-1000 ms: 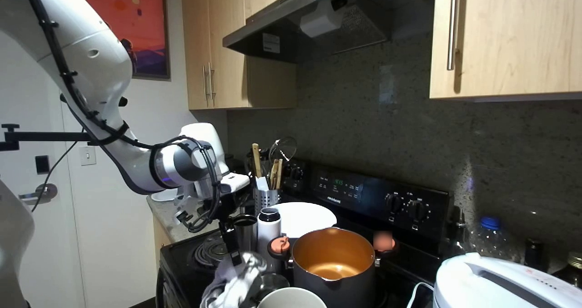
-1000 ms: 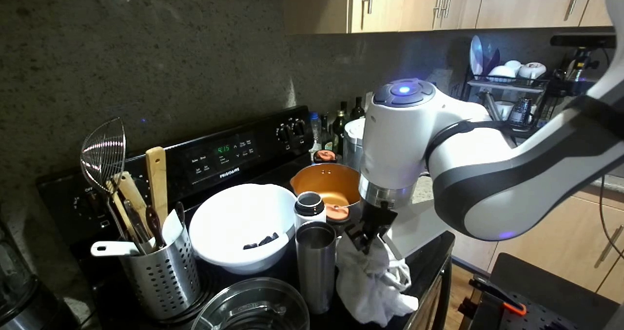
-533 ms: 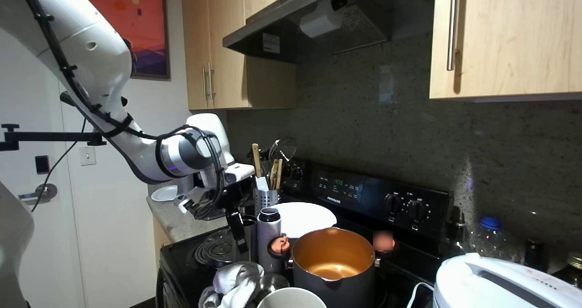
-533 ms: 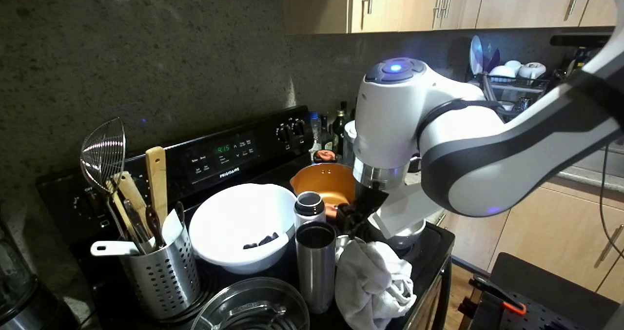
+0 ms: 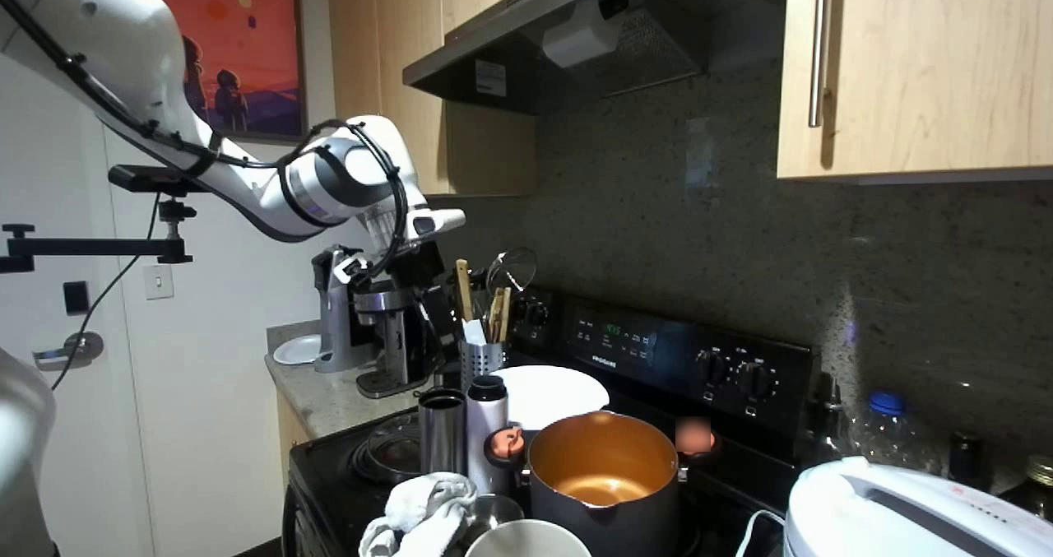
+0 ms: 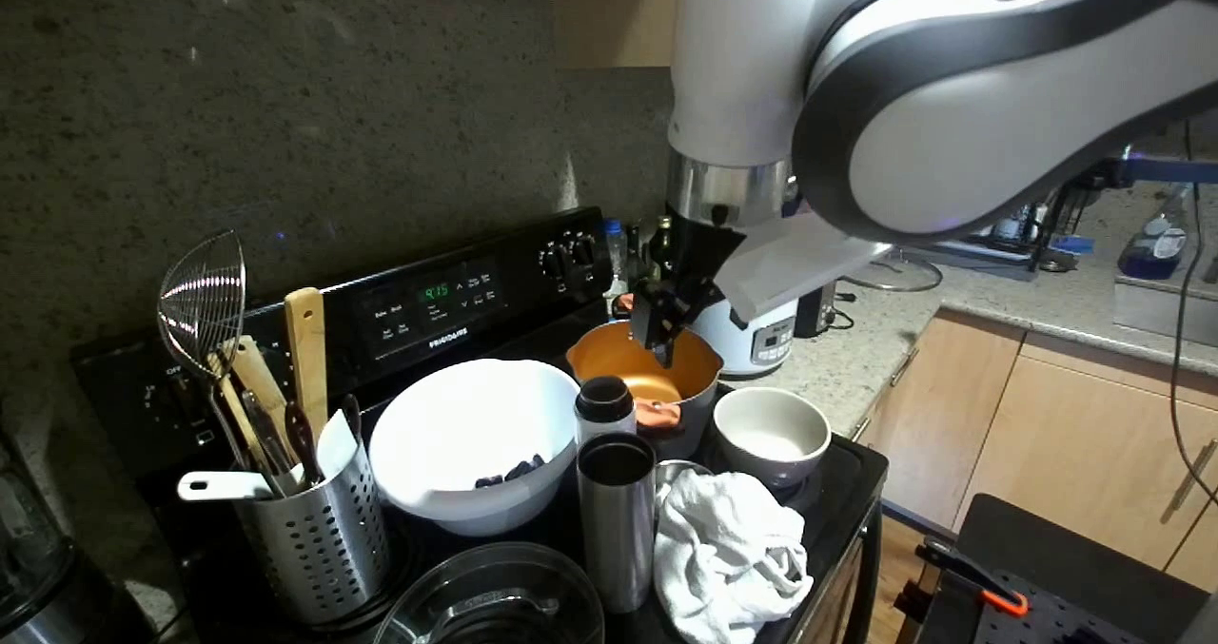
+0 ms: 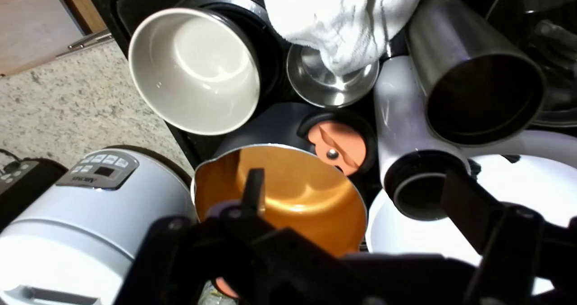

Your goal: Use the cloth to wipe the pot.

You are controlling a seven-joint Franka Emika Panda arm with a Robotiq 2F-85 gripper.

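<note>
Since the fingers [image 7: 471, 211] are apart with the cloth [image 6: 728, 556] loose near the pot [image 5: 605, 495], dunno if wiping's done or pending.

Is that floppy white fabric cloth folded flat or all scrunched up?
Scrunched up: both exterior views show the white cloth in a lumpy, creased heap.

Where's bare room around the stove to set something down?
Bare counter in front of the rice cooker, up to the stove; also between the plate and stove. Crowded: pot, bottle, tumbler, steel bowl and cloth sit close together; I'd avoid passing a hand there.
</note>
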